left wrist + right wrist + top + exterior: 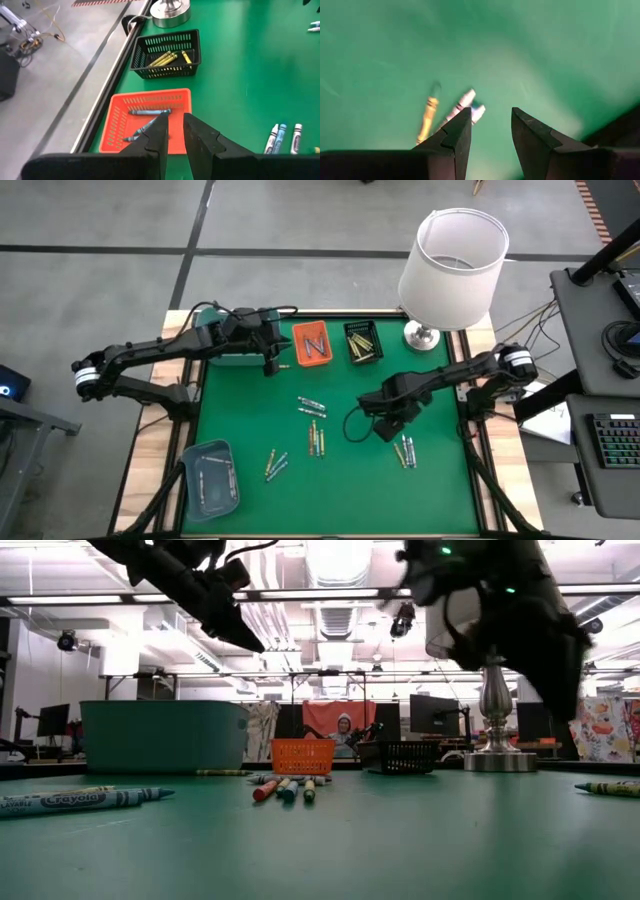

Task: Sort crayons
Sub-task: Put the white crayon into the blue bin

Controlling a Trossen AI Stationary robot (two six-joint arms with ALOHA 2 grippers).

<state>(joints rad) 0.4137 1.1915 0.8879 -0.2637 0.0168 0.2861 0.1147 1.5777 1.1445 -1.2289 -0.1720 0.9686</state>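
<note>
Green-topped counter (pixel 440 490) in a workshop, lamp (pixel 452 265) upper right. Loose crayons (pixel 315 438) scattered mid-frame, more sorted by colour into the orange tray (pixel 312 345) and black tray (pixel 362 343). Left gripper (pixel 173 131) beside the orange tray, slightly parted, holding nothing, likely after a drop. Right gripper (pixel 490 127) released, lined up over a lower-right cluster (pixel 451 114), likely for the next pick.

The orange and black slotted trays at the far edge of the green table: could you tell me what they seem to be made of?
The orange slotted tray and the black slotted tray both look like moulded plastic with a dull sheen, judging by their even slotted walls and uniform colour. The green table seems covered in a matte mat, possibly rubber or felt.
</note>
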